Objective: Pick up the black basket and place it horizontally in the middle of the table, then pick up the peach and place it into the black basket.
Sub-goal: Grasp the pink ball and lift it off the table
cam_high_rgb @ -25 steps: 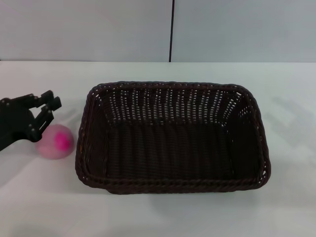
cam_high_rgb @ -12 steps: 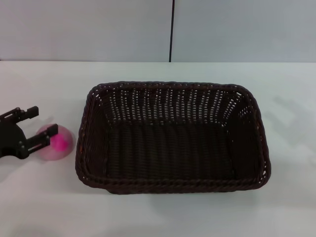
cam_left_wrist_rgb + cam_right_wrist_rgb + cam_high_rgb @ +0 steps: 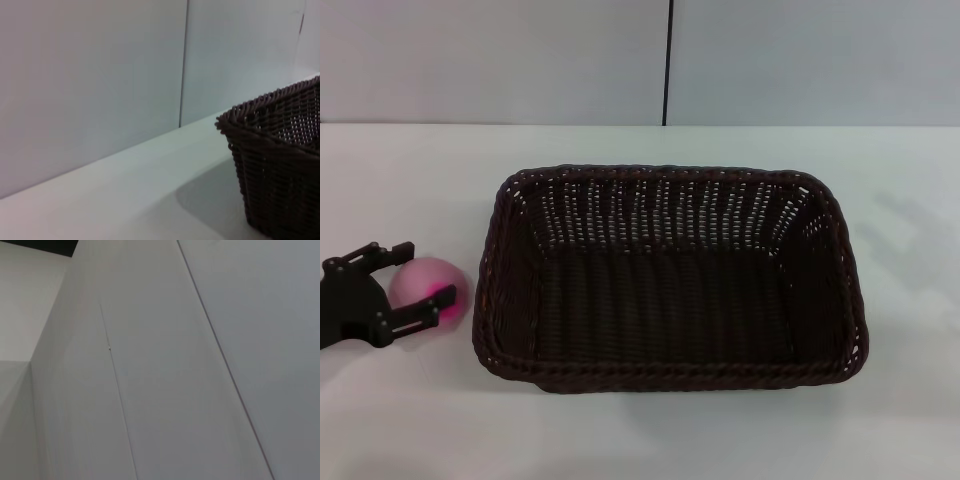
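Head view: left pincer [image 3: 416,275] straddles peach [image 3: 430,288], arm cropped

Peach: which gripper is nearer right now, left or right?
Left. The left gripper sits open around the peach on the table, one finger on each side, left of the black basket. The right gripper shows in no view, so it's clearly farther off.
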Available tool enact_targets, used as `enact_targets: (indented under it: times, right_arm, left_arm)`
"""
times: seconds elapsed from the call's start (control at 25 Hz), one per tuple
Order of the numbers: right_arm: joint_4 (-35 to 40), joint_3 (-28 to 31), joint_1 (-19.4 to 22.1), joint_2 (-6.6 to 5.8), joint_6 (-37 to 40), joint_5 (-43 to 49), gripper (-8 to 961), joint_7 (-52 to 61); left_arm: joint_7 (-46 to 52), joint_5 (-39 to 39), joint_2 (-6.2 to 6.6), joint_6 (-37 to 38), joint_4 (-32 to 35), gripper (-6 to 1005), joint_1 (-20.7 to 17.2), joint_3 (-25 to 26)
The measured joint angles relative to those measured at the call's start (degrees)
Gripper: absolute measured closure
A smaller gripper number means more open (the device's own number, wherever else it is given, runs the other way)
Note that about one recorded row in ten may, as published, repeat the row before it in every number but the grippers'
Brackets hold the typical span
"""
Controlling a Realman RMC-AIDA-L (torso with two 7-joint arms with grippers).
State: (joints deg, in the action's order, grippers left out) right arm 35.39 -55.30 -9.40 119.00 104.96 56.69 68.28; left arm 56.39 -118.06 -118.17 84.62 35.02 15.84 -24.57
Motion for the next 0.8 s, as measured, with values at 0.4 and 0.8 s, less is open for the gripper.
enact_targets:
  times: [0.4,0.8]
  right_arm:
    - [-1.25,0.82,-0.36,-0.05,0.45,0.0,342,-0.01]
    - [-1.29,1.38,-0.03,-0.09,0.51,0.0,342,0.0]
  left_arm:
    - [-1.12,-0.42,-0.39,-3.77,-0.08,190,-0.09,-6.28]
    - [-1.47,0.19,-0.32,-3.67,0.04,450,-0.45,-6.07]
